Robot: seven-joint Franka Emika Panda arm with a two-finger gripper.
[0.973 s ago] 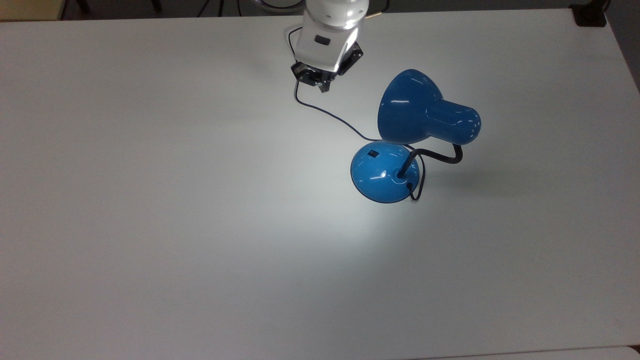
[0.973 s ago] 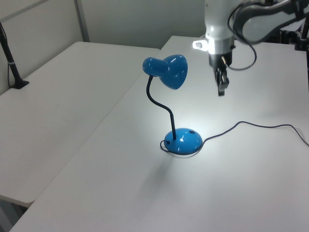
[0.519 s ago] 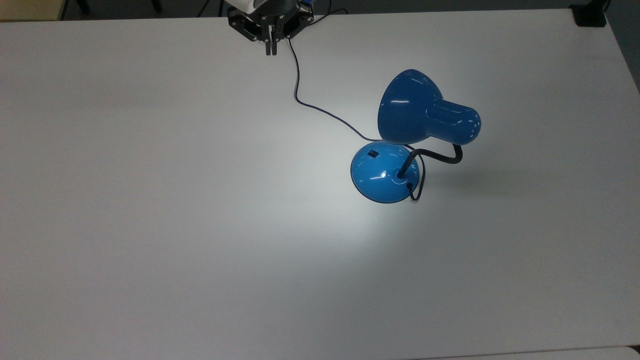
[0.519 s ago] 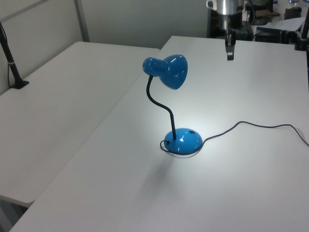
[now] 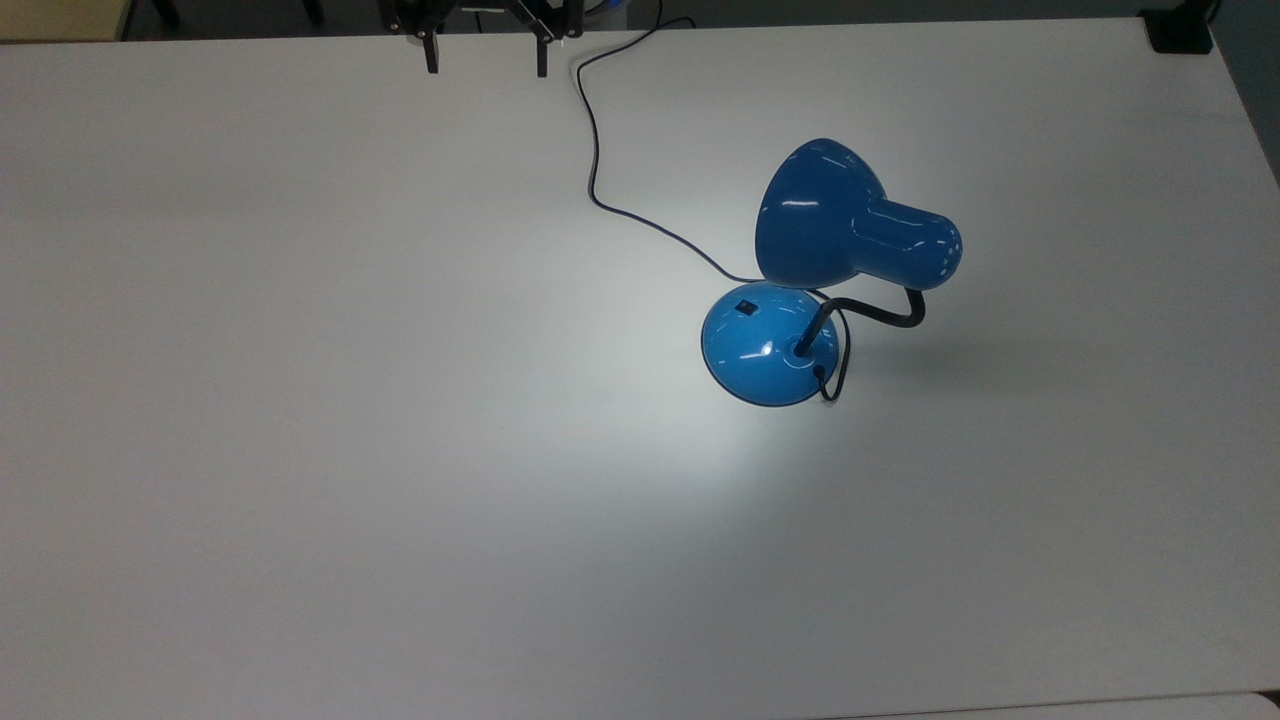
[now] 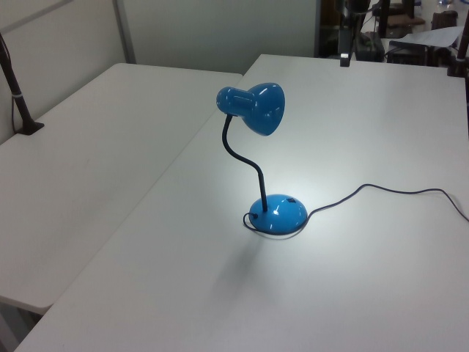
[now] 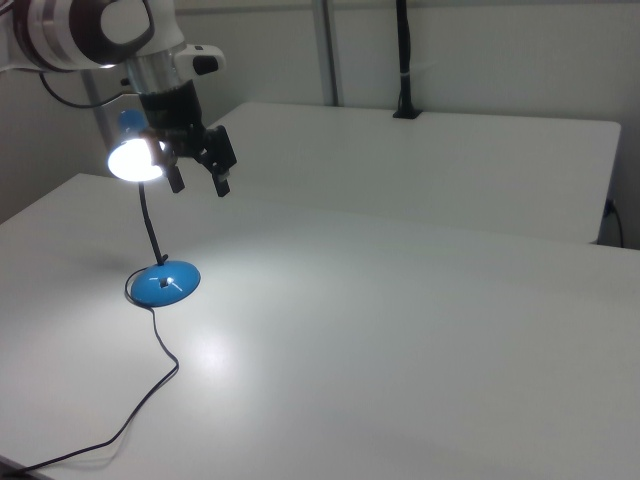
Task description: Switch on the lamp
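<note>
Glowing already, the blue desk lamp (image 5: 800,290) stands at 3 o'clock of the table's (image 5: 300,450) centre; its glossy base looks slippery, so only its small switch (image 5: 744,306) needs pressing. The gripper (image 7: 197,181) hangs spread wide, empty.

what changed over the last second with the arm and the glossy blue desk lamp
The gripper pulled back from above the thin black cord toward the top view's upper edge, and its fingers went from closed to spread apart. The glossy blue desk lamp stayed lit and in place; the cord did not shift.
</note>
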